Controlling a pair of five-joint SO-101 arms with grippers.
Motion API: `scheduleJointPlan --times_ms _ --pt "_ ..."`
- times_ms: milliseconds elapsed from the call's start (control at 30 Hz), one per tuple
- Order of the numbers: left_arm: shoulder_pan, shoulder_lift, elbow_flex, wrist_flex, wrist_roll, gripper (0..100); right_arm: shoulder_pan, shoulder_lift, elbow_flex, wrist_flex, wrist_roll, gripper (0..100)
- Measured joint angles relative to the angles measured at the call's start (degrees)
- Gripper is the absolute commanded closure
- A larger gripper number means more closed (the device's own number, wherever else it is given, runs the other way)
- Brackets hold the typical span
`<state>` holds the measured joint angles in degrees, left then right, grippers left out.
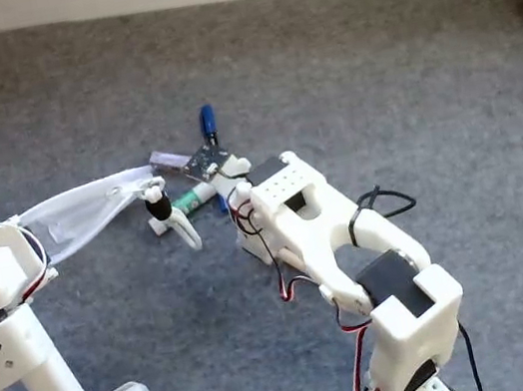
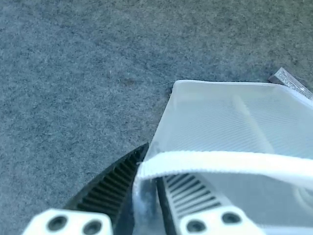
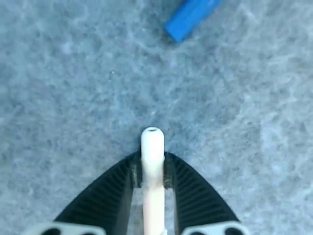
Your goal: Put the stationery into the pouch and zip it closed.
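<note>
Steeply down over the carpet (image 3: 73, 98), right tool (image 3: 152, 164) around white pen (image 3: 152, 142).

The grey carpet (image 1: 403, 79) is overlooked from above and behind both arms by the high view. The mesh pouch (image 2: 234, 122) is viewed at close range along the left gripper (image 2: 149, 166). The carpet is faced straight down, close up, past the white pen (image 3: 152, 144) in the right gripper (image 3: 152, 169). The pouch and a blue pen (image 3: 190, 17) are shared with the high view.

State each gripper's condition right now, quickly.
Left gripper: shut on the pouch.
Right gripper: shut on a white pen.
</note>
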<state>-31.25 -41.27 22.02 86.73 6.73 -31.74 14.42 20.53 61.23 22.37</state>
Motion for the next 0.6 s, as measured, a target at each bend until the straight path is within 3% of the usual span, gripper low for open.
scheduleJointPlan --times_ms 200,600 --pt "-0.9 0.0 0.0 0.0 0.0 100 -0.1 -2.3 1.7 0.1 0.0 99.5" --pt "-2.0 0.0 0.1 0.0 0.0 100 -0.3 -26.6 16.8 2.1 -2.0 99.4"
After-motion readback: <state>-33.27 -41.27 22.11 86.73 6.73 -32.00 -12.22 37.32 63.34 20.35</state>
